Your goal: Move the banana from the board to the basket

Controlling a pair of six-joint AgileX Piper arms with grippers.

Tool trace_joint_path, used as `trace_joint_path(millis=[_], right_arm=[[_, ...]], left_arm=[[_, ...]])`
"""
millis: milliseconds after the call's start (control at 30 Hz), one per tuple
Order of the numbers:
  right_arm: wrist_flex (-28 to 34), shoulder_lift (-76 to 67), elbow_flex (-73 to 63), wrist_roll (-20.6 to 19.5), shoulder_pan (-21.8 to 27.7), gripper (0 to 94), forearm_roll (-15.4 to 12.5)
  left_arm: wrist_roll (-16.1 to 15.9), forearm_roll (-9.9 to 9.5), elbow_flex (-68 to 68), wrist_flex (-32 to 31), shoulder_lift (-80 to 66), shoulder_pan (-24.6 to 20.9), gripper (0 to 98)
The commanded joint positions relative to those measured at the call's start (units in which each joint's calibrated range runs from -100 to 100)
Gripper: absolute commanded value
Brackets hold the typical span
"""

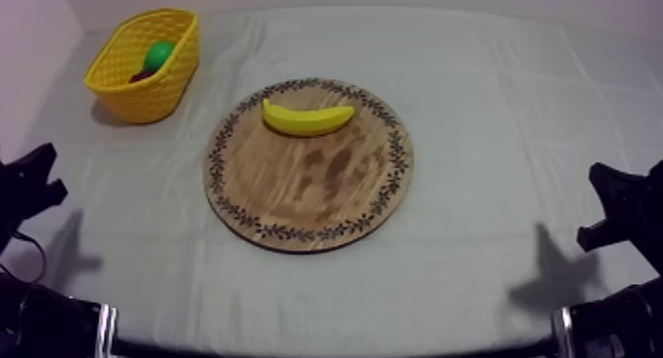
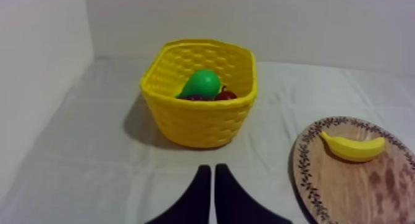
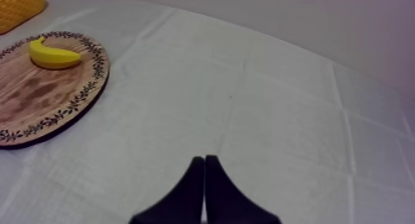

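A yellow banana (image 1: 307,117) lies on the far part of the round wooden board (image 1: 309,179) with a patterned rim, in the middle of the table. The yellow basket (image 1: 144,66) stands at the far left; inside it sit a green pear (image 1: 158,55) and a dark bunch of grapes (image 1: 143,75). The left wrist view shows the basket (image 2: 201,97) ahead with the pear (image 2: 201,84), a small red fruit (image 2: 226,95), and the banana (image 2: 353,147) on the board (image 2: 352,183) beside it. My left gripper (image 2: 212,171) is shut on nothing, short of the basket. My right gripper (image 3: 204,160) is shut over bare cloth, far from the banana (image 3: 52,55).
Both arms are at the table's sides, left (image 1: 28,189) and right (image 1: 624,209). A wall stands close behind and left of the basket. Bare cloth surrounds the board (image 3: 43,94).
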Motion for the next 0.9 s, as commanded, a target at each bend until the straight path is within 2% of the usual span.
trace_joint_path(millis=[0, 367, 567, 867], right_arm=[[0.0, 0.0, 0.0, 0.0, 0.0, 0.3, 0.0], [0.0, 0.0, 0.0, 0.0, 0.0, 0.3, 0.0], [0.0, 0.0, 0.0, 0.0, 0.0, 0.3, 0.0], [0.0, 0.0, 0.0, 0.0, 0.0, 0.3, 0.0]], left_arm=[[0.5, -0.04, -6.9, 2.4, 6.1, 0.6, 0.0], [1.2, 0.02, -37.0, 11.6, 29.4, 4.1, 0.0], [-0.6, 0.46, -52.0, 17.6, 41.1, 6.0, 0.0], [-3.2, 0.86, -74.0, 30.2, 58.0, 10.2, 0.0]])
